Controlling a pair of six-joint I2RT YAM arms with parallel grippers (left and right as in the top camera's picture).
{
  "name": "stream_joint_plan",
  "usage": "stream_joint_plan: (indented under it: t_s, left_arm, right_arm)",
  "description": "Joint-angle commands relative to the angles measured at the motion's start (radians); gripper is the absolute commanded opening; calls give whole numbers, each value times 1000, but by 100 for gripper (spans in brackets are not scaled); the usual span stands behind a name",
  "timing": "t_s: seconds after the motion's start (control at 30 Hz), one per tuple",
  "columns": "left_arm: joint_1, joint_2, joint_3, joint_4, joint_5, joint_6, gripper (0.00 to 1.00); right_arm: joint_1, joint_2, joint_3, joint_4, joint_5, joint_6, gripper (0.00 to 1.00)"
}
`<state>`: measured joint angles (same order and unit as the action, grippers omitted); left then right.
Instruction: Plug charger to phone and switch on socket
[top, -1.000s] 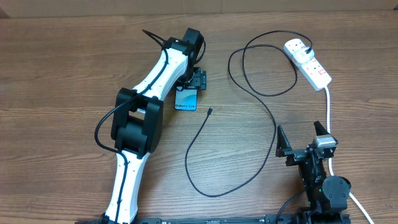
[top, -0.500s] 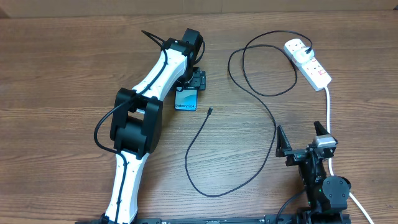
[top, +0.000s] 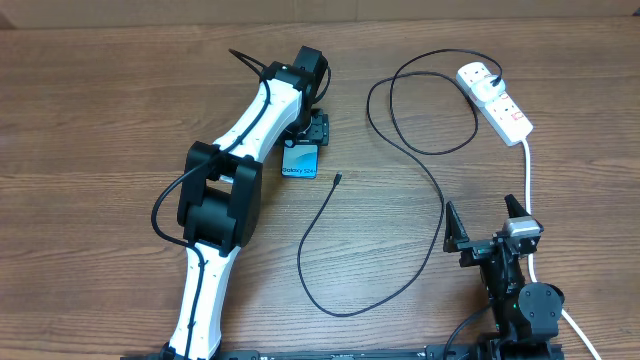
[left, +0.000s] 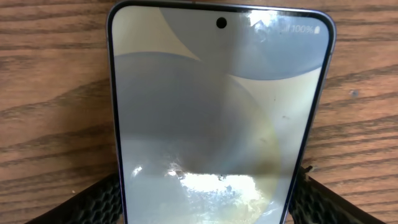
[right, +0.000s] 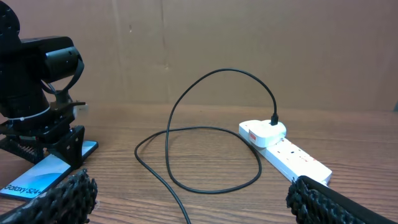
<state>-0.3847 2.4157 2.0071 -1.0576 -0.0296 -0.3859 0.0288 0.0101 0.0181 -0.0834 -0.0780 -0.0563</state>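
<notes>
Keep the left arm (top: 240, 150) steady at the upper middle of the overhead view, above the phone (top: 300, 162). Leave the long black cable (top: 436, 190) loose across the centre, and the white socket (top: 497, 98) at the upper right untouched for now. Hold the phone square on the table (top: 90, 110): in the wrist view, left gripper (left: 208, 205) astride its lower end, pads (left: 99, 202) just beside both edges; cannot tell whether pressing. Bring the right gripper (top: 488, 222), spread wide at the lower right, to the connector tip (top: 337, 179) near the phone's lower right corner. Against one second earlier: almost no change, only the left gripper head seeming slightly drawn in.
</notes>
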Motion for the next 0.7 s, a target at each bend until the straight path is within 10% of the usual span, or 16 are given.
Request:
stream_joint_plan:
  t_s: [0.0,0.67]
  left_arm:
    - [0,32,-42,-14,-30,4,78]
    - [0,29,-40,-45,-29,4,76]
  right_arm:
    - [9,-7,-10,3,6,-1,100]
    - [9,-7,-10,3,6,-1,100]
